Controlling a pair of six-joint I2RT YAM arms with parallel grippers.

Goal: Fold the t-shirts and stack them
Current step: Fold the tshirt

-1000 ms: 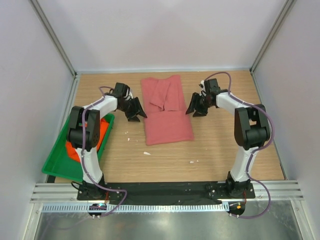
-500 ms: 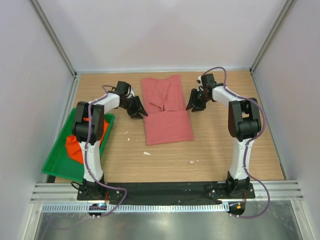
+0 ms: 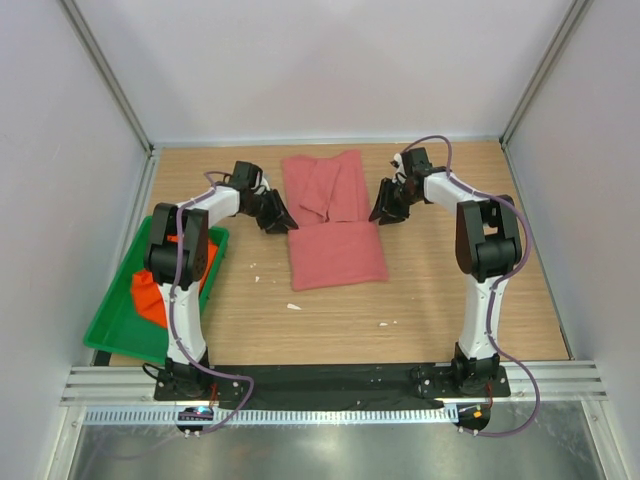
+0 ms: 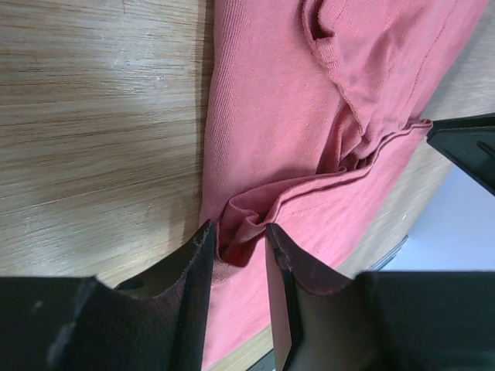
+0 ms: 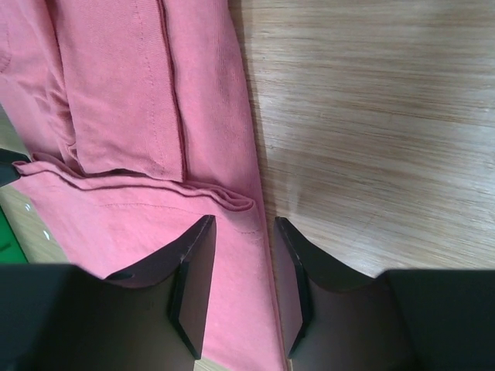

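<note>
T-shirts: two. Pink t-shirt (image 3: 335, 250) flat on the table (image 3: 450, 300), toward the far middle, sleeves turned in, a cross-fold ridge halfway down. Orange t-shirt (image 3: 150, 295) crumpled in the green tray (image 3: 105, 340) at the table's left edge, partly hidden by the left arm (image 3: 185, 260).

Left fingers (image 3: 285, 225) at the pink shirt's left edge, at a narrow gap, pinching a bunched ridge of cloth. Right fingers (image 3: 380, 215) at the right edge, astride the border, part open, flat cloth showing in the gap, nothing visibly pinched yet.

Step in hand, by judgement: taking both ends of the fold line for the next fold. To do it well:
- catch every layer at each side, not just the top one
- grip at matching points along the shirt
- lift level and together, cloth taut between
- lay down with edges squared
- let go only once flat

Risk: an uneven hold, a skewed or wrinkled fold.

Count: two t-shirts, one pink, one orange; one tray; two pairs of fingers.
</note>
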